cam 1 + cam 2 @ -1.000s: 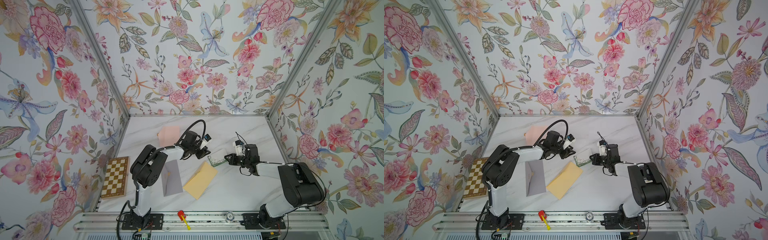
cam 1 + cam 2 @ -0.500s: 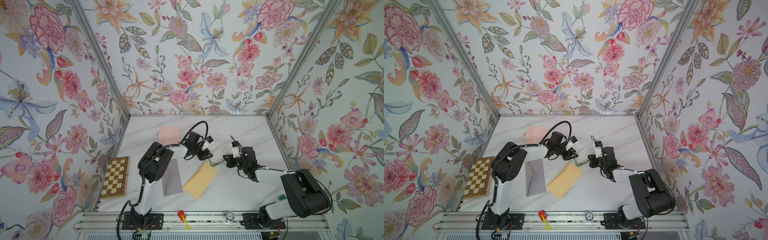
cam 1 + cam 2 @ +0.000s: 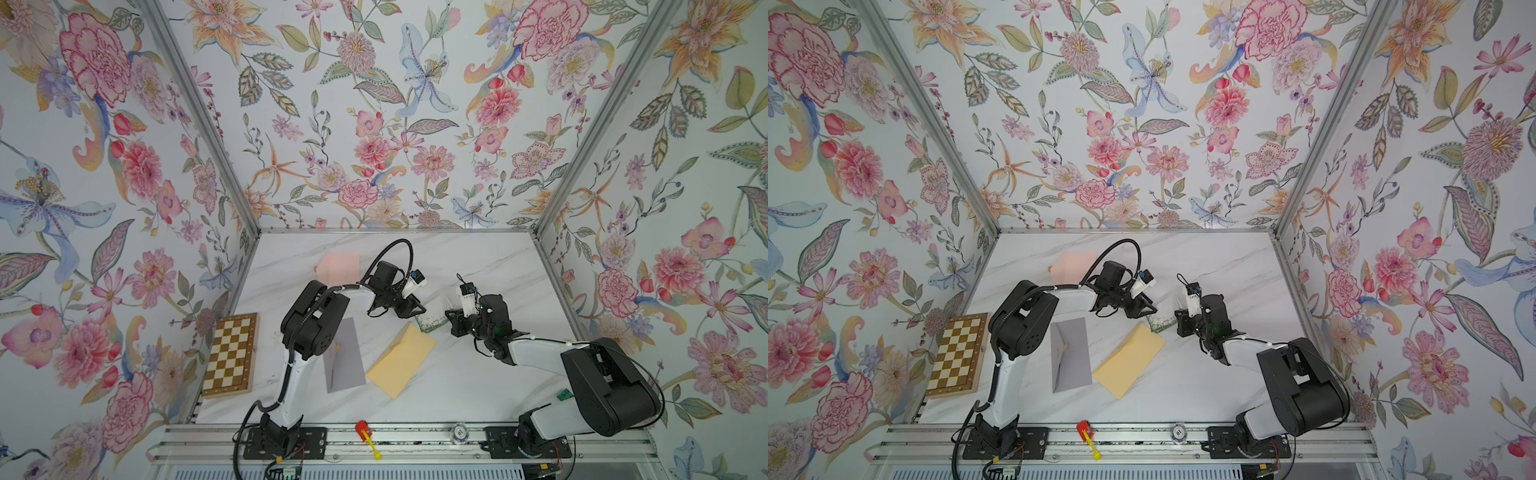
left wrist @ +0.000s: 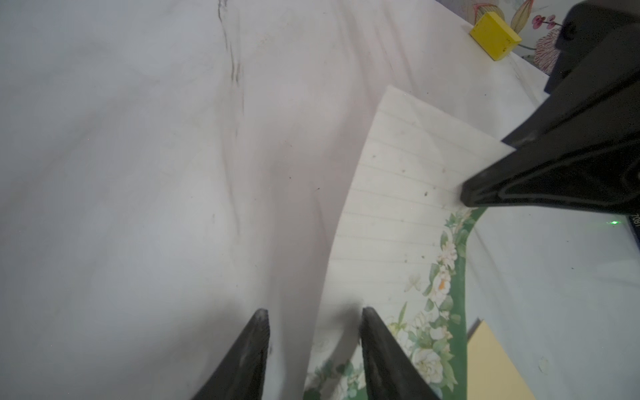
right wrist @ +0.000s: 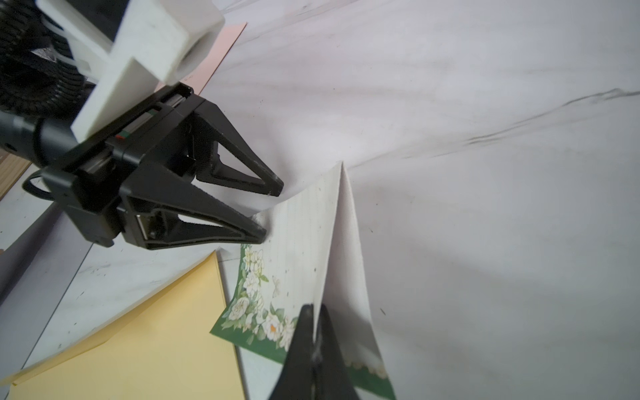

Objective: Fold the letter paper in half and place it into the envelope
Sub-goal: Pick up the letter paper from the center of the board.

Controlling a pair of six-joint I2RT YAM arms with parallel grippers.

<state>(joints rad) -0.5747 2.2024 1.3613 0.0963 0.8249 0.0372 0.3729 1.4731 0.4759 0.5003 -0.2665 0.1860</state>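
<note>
The letter paper [image 3: 430, 322], white and lined with a green floral border, is lifted into a tent shape off the marble table [image 3: 478, 386]. My right gripper [image 5: 313, 308] is shut on the letter paper [image 5: 301, 242] at its raised edge. In that same wrist view my left gripper [image 5: 270, 211] stands open at the opposite corner. In the left wrist view the paper [image 4: 398, 207] runs loosely between the fingers of the left gripper [image 4: 313, 315]. A yellow envelope [image 3: 401, 359] lies flat just in front of the paper. Both grippers, left [image 3: 1152, 309] and right [image 3: 1177, 318], face each other mid-table.
A grey envelope [image 3: 343, 357] lies beside the yellow one, partly under the left arm. A pink envelope [image 3: 338, 266] is at the back left. A chessboard [image 3: 230, 357] sits at the left edge, a small yellow block [image 4: 495, 34] near the wall, and a red-and-yellow tool [image 3: 365, 432] on the front rail.
The left gripper's jaws have widened a little around the paper's edge, and the left arm's elbow has shifted. The right gripper keeps its hold on the paper, its wrist slightly turned.
</note>
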